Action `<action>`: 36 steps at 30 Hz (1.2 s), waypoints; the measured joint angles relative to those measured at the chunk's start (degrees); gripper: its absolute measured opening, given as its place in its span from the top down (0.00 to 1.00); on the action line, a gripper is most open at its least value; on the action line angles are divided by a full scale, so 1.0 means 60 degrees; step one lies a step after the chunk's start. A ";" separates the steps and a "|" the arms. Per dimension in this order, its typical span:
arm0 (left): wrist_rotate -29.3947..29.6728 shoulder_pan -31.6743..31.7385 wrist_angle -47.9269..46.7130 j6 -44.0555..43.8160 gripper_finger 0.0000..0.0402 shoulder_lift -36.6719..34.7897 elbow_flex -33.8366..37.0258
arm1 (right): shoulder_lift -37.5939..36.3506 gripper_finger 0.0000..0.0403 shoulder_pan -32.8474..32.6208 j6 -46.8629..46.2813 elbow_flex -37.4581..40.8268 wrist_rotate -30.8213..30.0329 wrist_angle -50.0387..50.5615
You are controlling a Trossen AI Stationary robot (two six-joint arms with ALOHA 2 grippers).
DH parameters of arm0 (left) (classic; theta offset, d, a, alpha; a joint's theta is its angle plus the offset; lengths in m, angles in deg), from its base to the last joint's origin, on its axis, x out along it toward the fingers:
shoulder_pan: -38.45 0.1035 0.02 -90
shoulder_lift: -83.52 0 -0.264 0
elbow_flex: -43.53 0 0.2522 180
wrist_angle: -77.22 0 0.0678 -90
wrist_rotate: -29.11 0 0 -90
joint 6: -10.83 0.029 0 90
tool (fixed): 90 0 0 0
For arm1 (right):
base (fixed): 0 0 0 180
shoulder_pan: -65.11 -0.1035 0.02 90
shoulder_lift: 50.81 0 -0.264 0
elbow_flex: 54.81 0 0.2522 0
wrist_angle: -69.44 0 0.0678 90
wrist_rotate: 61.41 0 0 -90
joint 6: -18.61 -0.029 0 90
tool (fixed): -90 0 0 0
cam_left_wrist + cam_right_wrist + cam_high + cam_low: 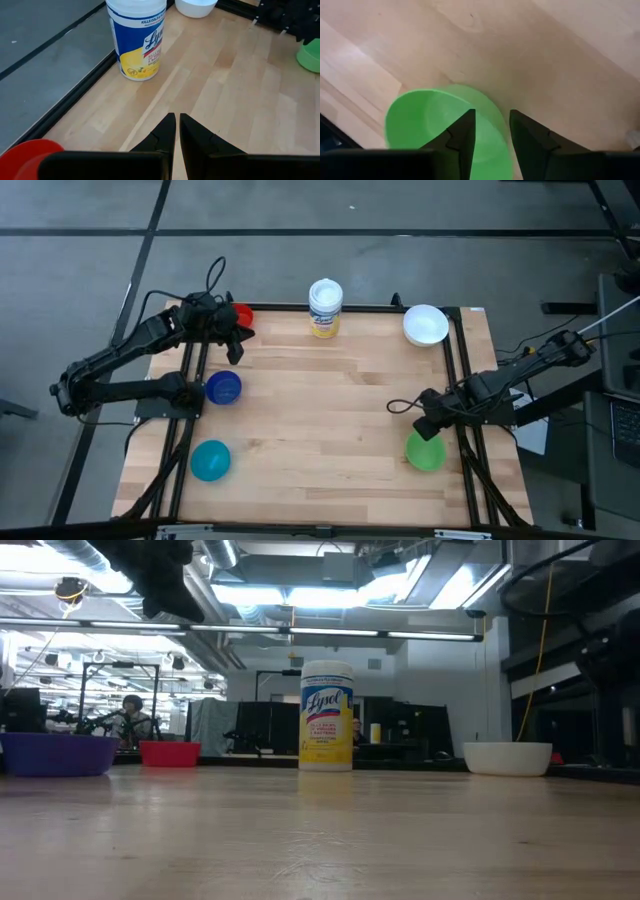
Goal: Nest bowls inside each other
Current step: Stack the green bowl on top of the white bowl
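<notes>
**Right gripper straddling green bowl rim; 5 bowls all separate**

Currently nothing's nested. High view: wood table (330,410) w/ bowls spread around its edges.

- Red bowl (241,314): far-left corner, partly under the left arm.
- Blue bowl (223,388): left edge, about mid-table.
- Teal bowl (210,460): near-left, well apart from blue.
- White bowl (425,324): far-right corner.
- Green bowl (425,451): near-right, by the table's right rail.
- Wipes can (325,307): upright at far edge, between red & white, touching neither.

Right gripper (491,131) is down at the green bowl (427,120). Wrist view shows the fingers (462,132) a narrow gap apart, one inside the bowl, the other outside, w/ the rim running between them. Can't tell if the pads actually press the rim yet. Bowl looks tipped, mouth facing the camera.

Left gripper (177,131) sits above the far-left corner, fingers nearly together, nothing between them. Its wrist view has the red bowl (25,152) at the frame edge beside the gripper, the can (137,37) and white bowl (196,6) farther off, a bit of green bowl (310,54) too.

Low view: blue (58,753), red (169,753), can (327,716), white (507,758) in a row across the table, all apart.
</notes>
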 joint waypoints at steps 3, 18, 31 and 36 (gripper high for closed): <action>-0.0013 0.0000 0.0000 0.0000 0.95 0.0000 0.0000 | -0.0003 0.71 -0.0001 -0.0019 0.0171 -0.0023 -0.0392; -0.0175 0.0000 -0.0070 -0.0076 0.95 0.0000 0.0000 | -0.0003 0.79 0.0006 -0.0436 0.0207 -0.0847 -0.0343; -0.0175 0.0000 0.0023 -0.0187 0.95 0.0000 0.0000 | -0.0003 0.99 0.0896 -0.0891 0.0017 -0.3554 -0.2497; -0.0171 0.0000 0.0582 -0.0257 0.95 0.0000 0.0000 | -0.0003 0.99 0.2251 0.0229 -0.1070 -0.5936 -0.2655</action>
